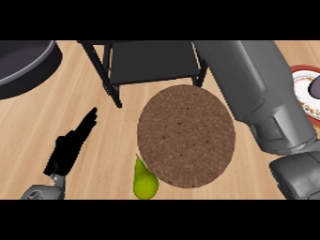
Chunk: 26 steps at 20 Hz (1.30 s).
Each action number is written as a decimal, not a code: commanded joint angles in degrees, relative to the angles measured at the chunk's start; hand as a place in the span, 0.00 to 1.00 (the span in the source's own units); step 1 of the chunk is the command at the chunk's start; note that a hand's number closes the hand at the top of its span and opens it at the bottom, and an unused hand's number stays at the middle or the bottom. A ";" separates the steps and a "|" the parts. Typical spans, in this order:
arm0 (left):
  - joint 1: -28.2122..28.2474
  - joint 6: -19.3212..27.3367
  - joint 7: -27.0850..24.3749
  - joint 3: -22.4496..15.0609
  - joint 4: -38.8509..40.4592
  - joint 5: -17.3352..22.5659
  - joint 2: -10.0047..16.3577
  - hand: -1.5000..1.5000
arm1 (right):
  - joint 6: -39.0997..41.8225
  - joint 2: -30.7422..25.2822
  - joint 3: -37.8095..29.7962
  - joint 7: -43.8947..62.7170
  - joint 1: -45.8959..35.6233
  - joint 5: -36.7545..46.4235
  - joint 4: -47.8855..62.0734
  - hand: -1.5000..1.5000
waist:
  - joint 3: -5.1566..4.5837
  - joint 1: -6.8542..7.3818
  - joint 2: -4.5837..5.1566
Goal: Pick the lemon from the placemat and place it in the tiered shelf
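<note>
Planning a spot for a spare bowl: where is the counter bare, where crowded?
Bare wood lies between the left hand and the placemat, below the dark pot. The placemat's top is bare too. Crowded at right: the right forearm crosses between placemat and plate.

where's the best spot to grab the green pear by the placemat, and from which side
Grip the pear round its wide belly, the end nearer the robot, not the narrow tip pointing away. It lies lengthwise at the placemat's lower left edge, so come from above and from its left, over bare counter; the open left hand there is probably the closer one.
</note>
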 commanded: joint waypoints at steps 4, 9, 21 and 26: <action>-2.30 -0.22 1.50 -0.09 0.15 -0.27 -0.08 0.50 | -6.94 3.95 -7.13 -6.09 1.77 -7.12 7.08 1.00 | -0.07 1.44 2.64; -1.49 -1.23 0.25 -0.87 0.23 0.07 -0.45 0.50 | -11.45 4.02 -19.23 -7.87 4.32 -20.95 3.72 0.00 | 0.10 2.89 3.10; 0.52 -1.21 -1.70 1.02 1.07 0.61 0.55 0.50 | -35.24 4.13 -26.25 -27.15 2.68 -29.89 3.35 0.00 | -0.11 0.64 1.71; -0.80 -0.03 1.74 1.96 -0.33 0.67 0.39 0.50 | -41.88 0.28 -27.47 -27.99 4.82 -28.93 2.37 0.00 | -0.09 -1.55 1.16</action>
